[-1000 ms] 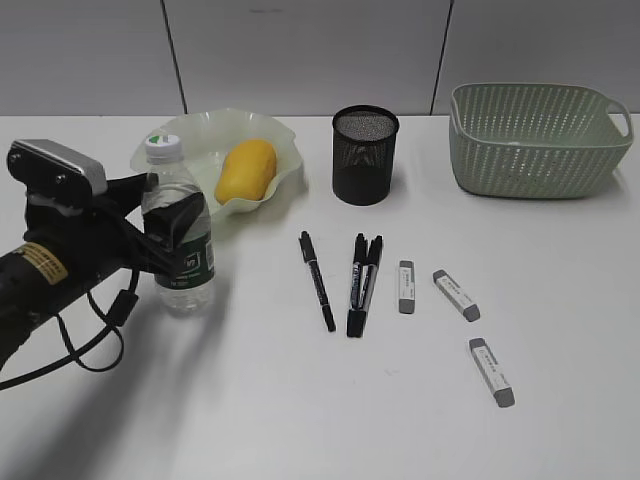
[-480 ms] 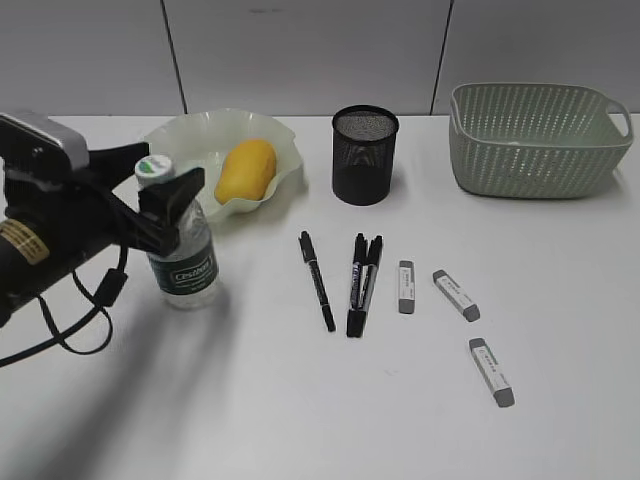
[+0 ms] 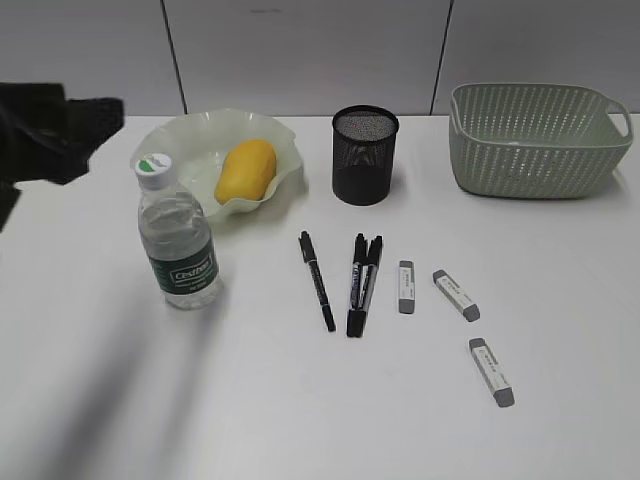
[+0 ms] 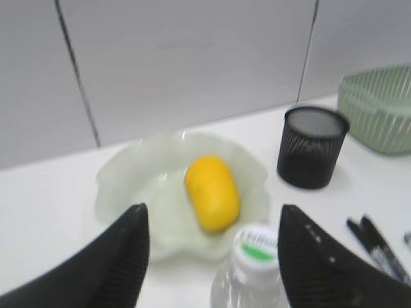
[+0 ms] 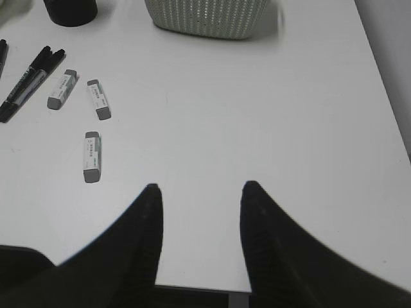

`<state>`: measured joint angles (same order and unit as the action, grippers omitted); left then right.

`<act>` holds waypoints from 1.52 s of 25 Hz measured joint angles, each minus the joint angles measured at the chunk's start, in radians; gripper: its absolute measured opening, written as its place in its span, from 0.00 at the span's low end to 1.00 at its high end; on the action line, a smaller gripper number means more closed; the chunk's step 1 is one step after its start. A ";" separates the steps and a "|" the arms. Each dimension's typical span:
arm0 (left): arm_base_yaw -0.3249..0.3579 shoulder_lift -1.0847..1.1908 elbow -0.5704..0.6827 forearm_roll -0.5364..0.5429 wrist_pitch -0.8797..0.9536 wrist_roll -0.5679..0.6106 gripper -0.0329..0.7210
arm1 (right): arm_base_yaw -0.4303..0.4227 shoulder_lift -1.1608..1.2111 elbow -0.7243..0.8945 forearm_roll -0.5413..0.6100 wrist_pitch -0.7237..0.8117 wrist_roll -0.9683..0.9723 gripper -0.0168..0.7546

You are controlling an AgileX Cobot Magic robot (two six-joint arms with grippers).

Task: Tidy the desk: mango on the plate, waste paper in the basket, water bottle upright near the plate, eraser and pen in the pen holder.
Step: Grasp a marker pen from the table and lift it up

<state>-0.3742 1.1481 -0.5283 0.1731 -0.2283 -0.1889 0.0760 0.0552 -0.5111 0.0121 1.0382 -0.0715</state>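
The water bottle [image 3: 178, 245] stands upright on the desk [image 3: 300, 400], just in front of the plate [image 3: 190, 135], which holds the mango [image 3: 246, 170]. My left gripper [image 3: 95, 115] is open and empty, raised up and to the left of the bottle. In the left wrist view its fingers [image 4: 212, 215] frame the bottle cap [image 4: 257, 247], the mango [image 4: 212, 192] and the plate [image 4: 128, 186]. Three pens [image 3: 340, 275] and three erasers [image 3: 406, 287] lie in front of the pen holder [image 3: 365, 155]. My right gripper [image 5: 201, 187] is open and empty above the desk's front edge. The waste paper is out of view.
The basket [image 3: 540, 140] stands at the back right; its inside is empty. It also shows in the right wrist view [image 5: 205, 16], with the erasers [image 5: 92, 156] and pens [image 5: 26, 80] to the left. A tiled wall runs behind the desk.
My left gripper has let go of the water bottle and moved up and away to the left. The bottle now stands alone and upright.
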 joint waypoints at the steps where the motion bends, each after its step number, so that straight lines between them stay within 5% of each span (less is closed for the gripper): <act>1: 0.000 -0.066 -0.022 -0.001 0.147 -0.003 0.64 | 0.000 0.000 0.000 0.000 0.000 0.000 0.45; 7: 0.000 -0.455 -0.084 -0.009 0.926 -0.012 0.55 | 0.000 0.000 0.000 0.000 0.000 0.000 0.45; 11: 0.000 -0.695 -0.081 -0.009 1.156 -0.014 0.55 | 0.000 0.000 0.000 0.000 0.000 0.000 0.45; 22: 0.000 -1.123 -0.011 0.011 1.283 -0.015 0.55 | 0.000 0.000 0.000 0.000 0.000 0.000 0.45; 30: 0.000 -1.154 -0.011 0.012 1.285 -0.015 0.55 | 0.000 0.032 -0.011 0.006 -0.032 0.000 0.45; 38: 0.000 -1.154 -0.011 0.010 1.285 -0.015 0.58 | 0.000 0.611 -0.036 0.195 -0.228 -0.134 0.53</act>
<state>-0.3742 -0.0058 -0.5393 0.1835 1.0570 -0.2039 0.0760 0.6661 -0.5472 0.2074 0.8100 -0.2051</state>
